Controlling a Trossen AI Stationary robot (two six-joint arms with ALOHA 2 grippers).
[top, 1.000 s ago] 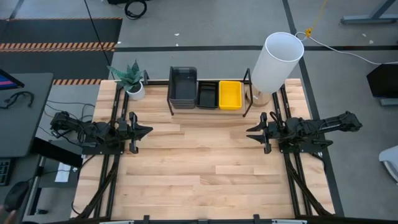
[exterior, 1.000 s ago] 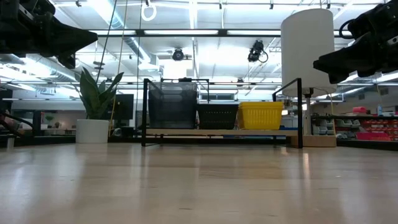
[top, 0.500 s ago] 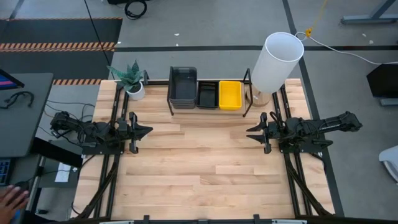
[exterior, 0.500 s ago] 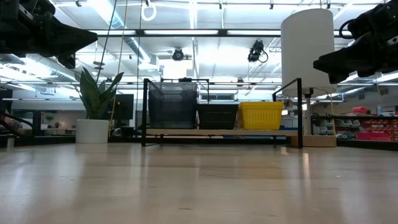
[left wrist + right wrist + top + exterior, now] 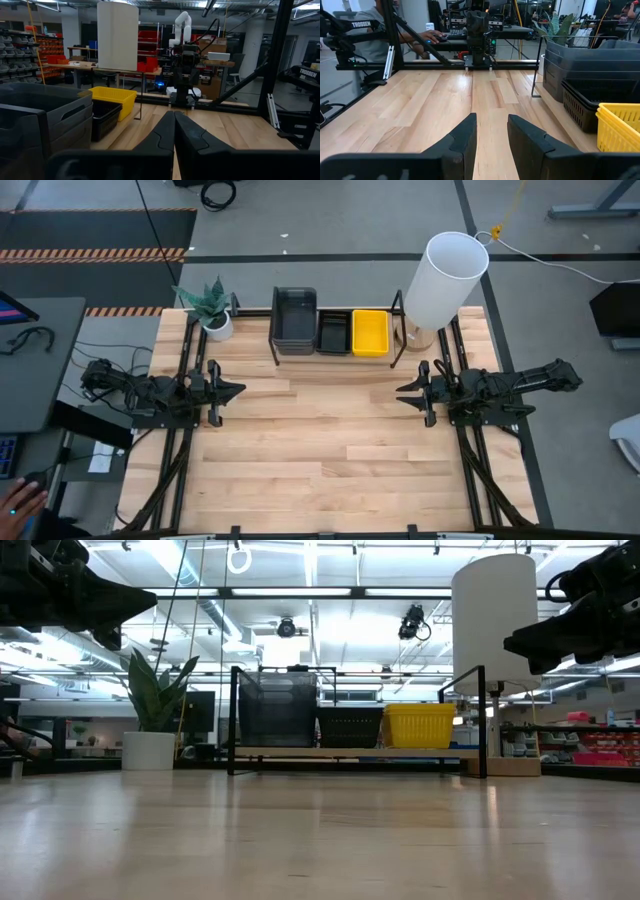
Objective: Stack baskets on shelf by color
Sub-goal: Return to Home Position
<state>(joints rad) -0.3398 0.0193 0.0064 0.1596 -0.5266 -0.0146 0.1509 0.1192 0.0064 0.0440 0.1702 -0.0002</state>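
Note:
The black tube shelf (image 5: 332, 352) stands at the table's far edge and carries three stacks side by side: dark grey baskets (image 5: 294, 318) on the left, black perforated baskets (image 5: 334, 332) in the middle, yellow baskets (image 5: 370, 332) on the right. All three also show in the low view: grey (image 5: 277, 708), black (image 5: 350, 726), yellow (image 5: 420, 725). My left gripper (image 5: 238, 390) hovers shut over the table's left side, touching nothing. My right gripper (image 5: 402, 394) hovers open over the right side, also empty.
A tall white cylinder (image 5: 445, 280) stands just right of the shelf. A potted plant (image 5: 211, 308) sits at the far left corner. Bare wood (image 5: 320, 450) spreads between the arms and toward the near edge. A person's hand (image 5: 20, 505) shows beyond the left edge.

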